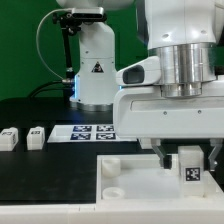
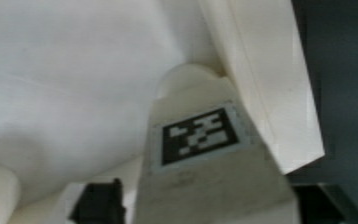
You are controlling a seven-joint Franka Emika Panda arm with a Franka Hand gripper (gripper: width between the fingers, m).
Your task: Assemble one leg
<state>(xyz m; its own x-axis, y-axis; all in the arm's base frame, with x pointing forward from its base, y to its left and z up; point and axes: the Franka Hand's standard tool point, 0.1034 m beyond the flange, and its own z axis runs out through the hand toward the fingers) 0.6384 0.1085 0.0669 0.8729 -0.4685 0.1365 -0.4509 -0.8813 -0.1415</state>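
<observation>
Exterior view: the pincer is closing around the leg, tag facing the camera, over the large white plate on the black worktop. Two more pegs sit at the exterior view's left, near the marker board.

Wrist view: the leg stands in the lower middle of the frame, tag visible, against the white plate.

A black worktop carries everything. At its near edge lies a large flat white plate with raised rims and a round socket at its far corner toward the exterior view's left. Farther back, the marker board lies flat, showing several square black-and-white tags. In the wrist view the same white plate fills most of the picture, a raised white rim running along its edge against the dark worktop.
</observation>
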